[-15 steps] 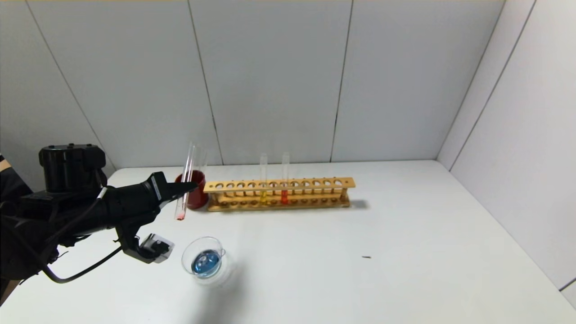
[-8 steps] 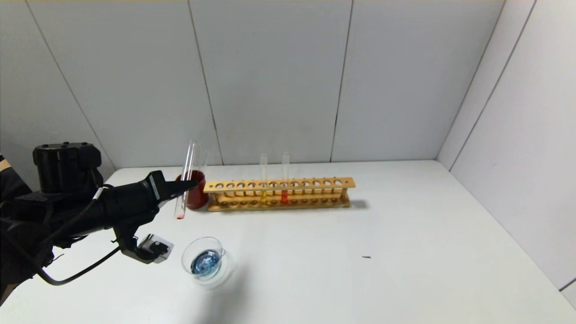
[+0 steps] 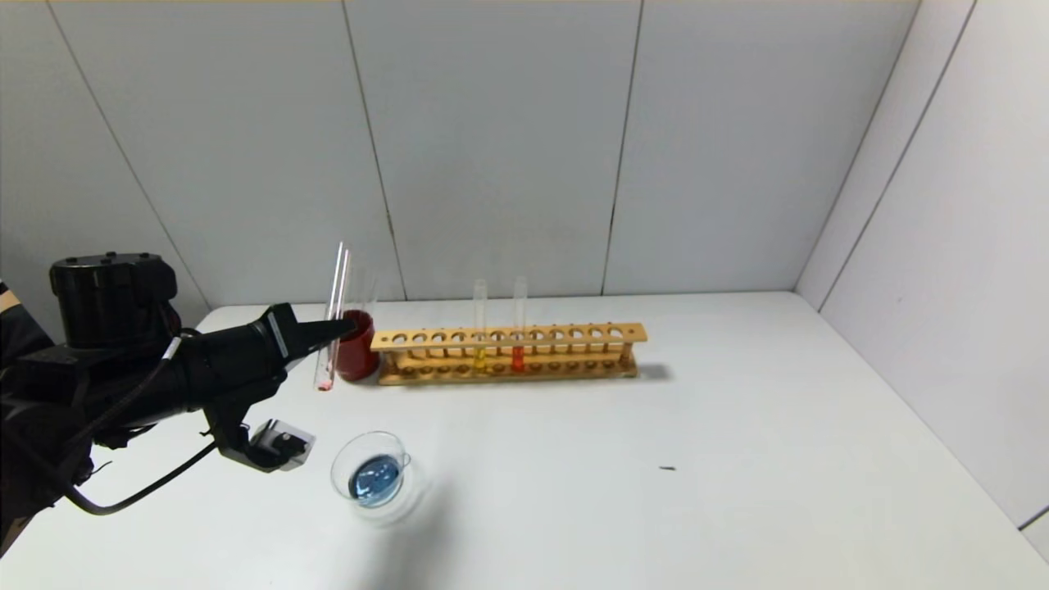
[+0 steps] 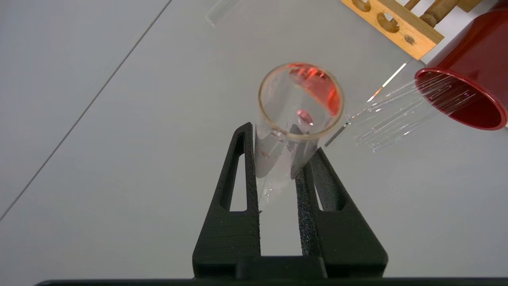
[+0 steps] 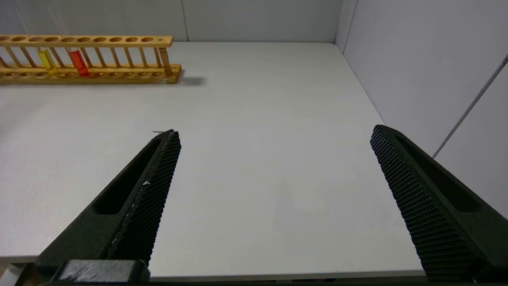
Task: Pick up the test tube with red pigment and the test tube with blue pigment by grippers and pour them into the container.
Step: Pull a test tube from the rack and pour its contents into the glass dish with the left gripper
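Head view: left gripper (image 3: 338, 329), jaws clenched on slim clear glass test tube with red pigment (image 3: 332, 318), held just left of the opaque dark red cup (image 3: 357, 356). Low round clear-glass container (image 3: 374, 473), nearer than cup, held blue liquid.

Left wrist view: tube nearly drained; likely light, slippery, fragile; grip mid-length.

Right wrist view: right gripper (image 5: 274, 143) jaws spread, empty.

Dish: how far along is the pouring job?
Done: the dish holds blue liquid, so the blue pour looks finished. In hand: the left pincer is shut on the red tube, near upright beside the cup, with little red at its bottom. Left: the dish shows no red, so that pour may remain. The right pincer hangs open, idle.
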Robot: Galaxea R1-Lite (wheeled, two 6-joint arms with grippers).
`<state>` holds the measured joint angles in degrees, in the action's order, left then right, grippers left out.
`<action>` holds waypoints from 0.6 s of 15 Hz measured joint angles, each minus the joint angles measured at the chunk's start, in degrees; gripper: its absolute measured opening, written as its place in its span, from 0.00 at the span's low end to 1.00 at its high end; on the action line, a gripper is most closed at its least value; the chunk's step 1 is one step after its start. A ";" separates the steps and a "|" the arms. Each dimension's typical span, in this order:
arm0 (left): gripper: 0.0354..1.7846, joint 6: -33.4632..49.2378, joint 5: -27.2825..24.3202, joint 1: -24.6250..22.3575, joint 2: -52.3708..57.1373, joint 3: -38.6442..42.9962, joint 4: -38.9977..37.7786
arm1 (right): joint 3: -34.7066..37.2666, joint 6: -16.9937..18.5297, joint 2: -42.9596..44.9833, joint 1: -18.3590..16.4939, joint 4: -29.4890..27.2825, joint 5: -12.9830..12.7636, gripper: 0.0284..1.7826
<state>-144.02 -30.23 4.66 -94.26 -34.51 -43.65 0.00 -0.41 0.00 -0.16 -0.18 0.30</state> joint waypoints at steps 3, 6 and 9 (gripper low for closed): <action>0.16 0.44 0.02 0.00 0.02 0.34 0.50 | 0.00 0.00 0.00 0.00 0.00 0.00 0.98; 0.16 5.46 1.60 -0.09 -0.17 2.10 0.94 | 0.00 0.00 0.00 0.02 0.00 0.00 0.98; 0.16 17.75 5.18 -0.09 -0.59 3.93 -2.10 | 0.00 0.00 0.00 -0.05 0.00 0.00 0.98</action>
<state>-126.27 -25.05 4.57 -94.84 -30.59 -45.75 0.00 -0.41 0.00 -0.21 -0.18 0.30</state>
